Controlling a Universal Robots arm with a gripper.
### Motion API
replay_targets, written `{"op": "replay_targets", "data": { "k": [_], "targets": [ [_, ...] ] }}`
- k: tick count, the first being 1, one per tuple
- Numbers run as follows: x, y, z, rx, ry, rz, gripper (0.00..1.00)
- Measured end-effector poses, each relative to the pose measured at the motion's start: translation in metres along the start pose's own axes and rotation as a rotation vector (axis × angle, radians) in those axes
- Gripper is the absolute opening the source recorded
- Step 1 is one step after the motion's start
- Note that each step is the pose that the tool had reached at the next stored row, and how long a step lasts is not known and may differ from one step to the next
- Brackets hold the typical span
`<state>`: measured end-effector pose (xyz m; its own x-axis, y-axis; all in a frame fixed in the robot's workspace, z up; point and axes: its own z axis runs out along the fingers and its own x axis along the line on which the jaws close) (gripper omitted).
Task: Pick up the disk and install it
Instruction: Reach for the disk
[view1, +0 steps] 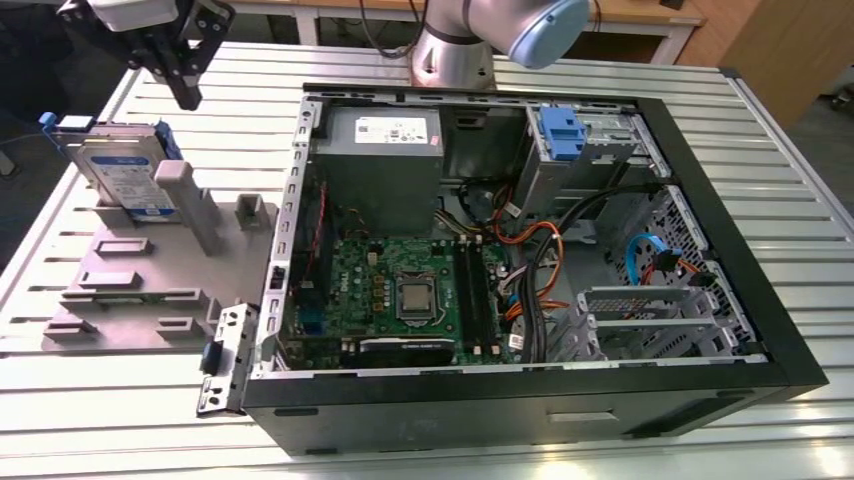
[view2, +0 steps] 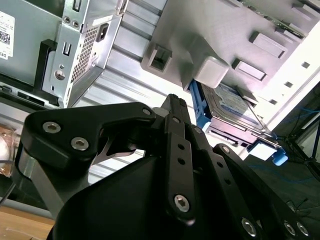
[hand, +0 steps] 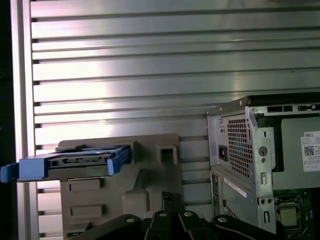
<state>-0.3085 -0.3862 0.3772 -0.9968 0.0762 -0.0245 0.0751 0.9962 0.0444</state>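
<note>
The gripper (view1: 188, 96) hangs above the disk (view1: 123, 172), apart, fingers closed together on nothing; the disk stands on edge in a grey fixture (view1: 134, 290) (beside the open case (view1: 534, 400)).

You have the silver rectangular metal disk (view1: 127, 175) standing on edge in the grey plastic fixture block (view1: 134, 300), which sits just beside the open black computer case (view1: 534, 410) on the exterior view's left. Both rest on the slatted metal table (view1: 787, 160). The black gripper (view1: 187, 98) hangs above the disk, apart from it.
</note>
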Motion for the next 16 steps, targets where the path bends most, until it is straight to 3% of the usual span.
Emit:
{"op": "replay_targets", "data": {
  "k": [10, 16],
  "targets": [
    [0.0041, -0.0003, 0.0007, 0.0001, 0.0001, 0.0, 0.11],
    [0.0113, -0.0009, 0.0015, 0.0, -0.0001, 0.0, 0.11]
  ]
}}
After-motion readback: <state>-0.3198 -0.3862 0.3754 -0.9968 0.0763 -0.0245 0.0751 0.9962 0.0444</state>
